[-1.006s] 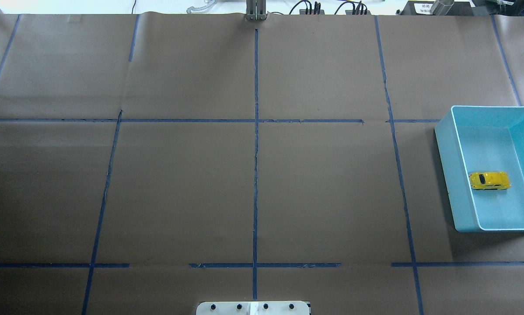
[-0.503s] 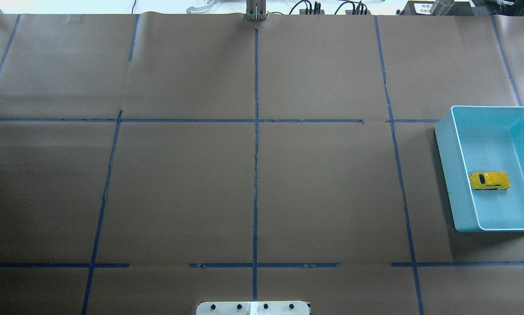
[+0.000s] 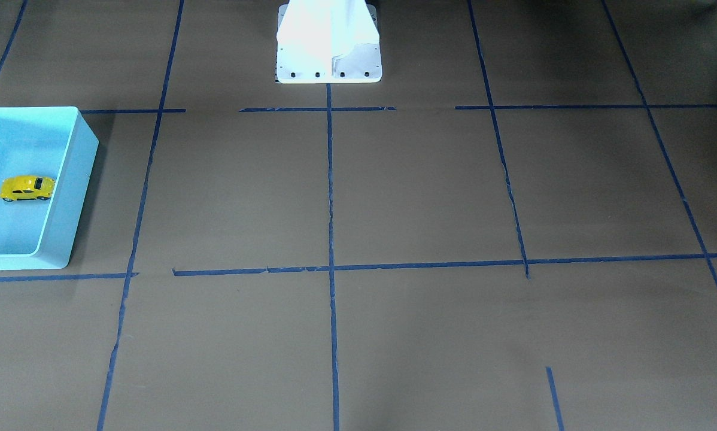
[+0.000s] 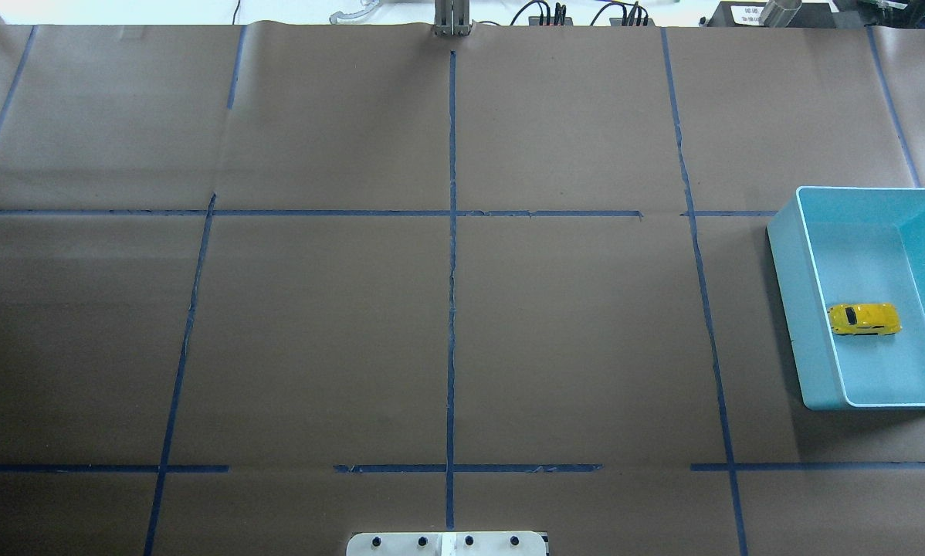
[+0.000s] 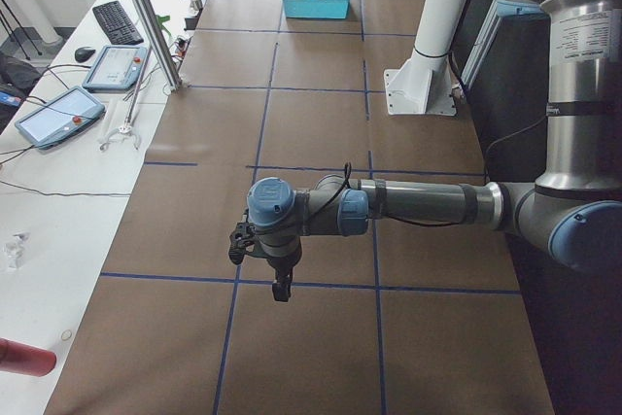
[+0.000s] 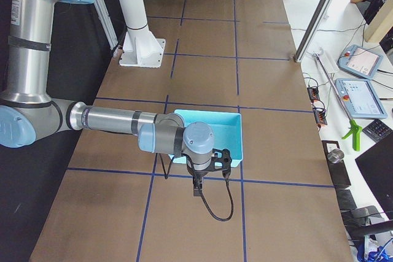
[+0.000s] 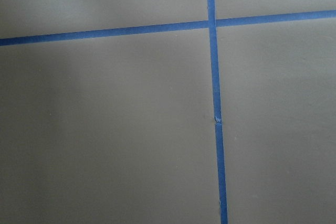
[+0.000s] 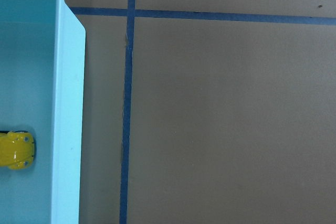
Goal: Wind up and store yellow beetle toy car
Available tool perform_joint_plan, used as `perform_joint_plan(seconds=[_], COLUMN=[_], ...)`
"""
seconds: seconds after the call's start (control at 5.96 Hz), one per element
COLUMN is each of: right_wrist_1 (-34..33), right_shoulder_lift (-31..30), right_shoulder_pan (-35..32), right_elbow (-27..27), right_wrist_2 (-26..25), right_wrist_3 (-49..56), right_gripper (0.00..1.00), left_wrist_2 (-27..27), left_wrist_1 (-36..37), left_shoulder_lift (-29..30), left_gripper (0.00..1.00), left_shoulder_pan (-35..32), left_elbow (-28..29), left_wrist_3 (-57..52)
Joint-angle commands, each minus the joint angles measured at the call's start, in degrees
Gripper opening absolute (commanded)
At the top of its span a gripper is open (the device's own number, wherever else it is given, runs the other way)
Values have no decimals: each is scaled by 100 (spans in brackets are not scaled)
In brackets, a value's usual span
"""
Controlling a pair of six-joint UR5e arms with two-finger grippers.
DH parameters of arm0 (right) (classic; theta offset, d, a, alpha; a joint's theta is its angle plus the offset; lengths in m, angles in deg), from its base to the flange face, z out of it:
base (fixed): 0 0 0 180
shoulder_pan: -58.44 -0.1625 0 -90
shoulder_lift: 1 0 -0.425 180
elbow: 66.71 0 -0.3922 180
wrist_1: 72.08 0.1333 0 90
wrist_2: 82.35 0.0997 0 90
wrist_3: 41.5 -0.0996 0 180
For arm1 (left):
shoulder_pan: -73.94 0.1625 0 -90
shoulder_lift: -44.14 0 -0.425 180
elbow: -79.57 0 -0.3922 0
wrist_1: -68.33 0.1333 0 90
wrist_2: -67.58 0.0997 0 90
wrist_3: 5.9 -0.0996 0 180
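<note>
The car [image 4: 864, 319] sits on its wheels in the bin [image 4: 810, 324], near the wall facing the table's middle. Its long axis runs along the table's length. The end nearer its dark window points toward that wall; which end is the nose I cannot tell.

The left arm [image 5: 418, 203] reaches out level over the table [image 4: 316, 324], with the left claw [image 5: 281, 295] pointing straight down. The right arm [image 6: 116, 119] is also level, and the right claw [image 6: 196, 191] hangs downward just beside the bin. I cannot tell whether either claw is open or closed.
</note>
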Motion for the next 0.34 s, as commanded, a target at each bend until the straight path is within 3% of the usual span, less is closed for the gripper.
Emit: perform_joint_plan(seconds=[0.0, 0.17], right_wrist_1=[-9, -17], right_shoulder_lift=[-9, -9], right_shoulder_pan=[0, 0], right_elbow=[1, 10], right_wrist_2=[20, 20], right_wrist_3=[20, 28], right_gripper=[100, 100], left_wrist_2=[-2, -2], left_wrist_1=[6, 6], left_shoulder_lift=[-20, -20], left_gripper=[100, 100], left_shoulder_pan=[-9, 0], left_elbow=[-31, -49], left_wrist_3=[4, 4])
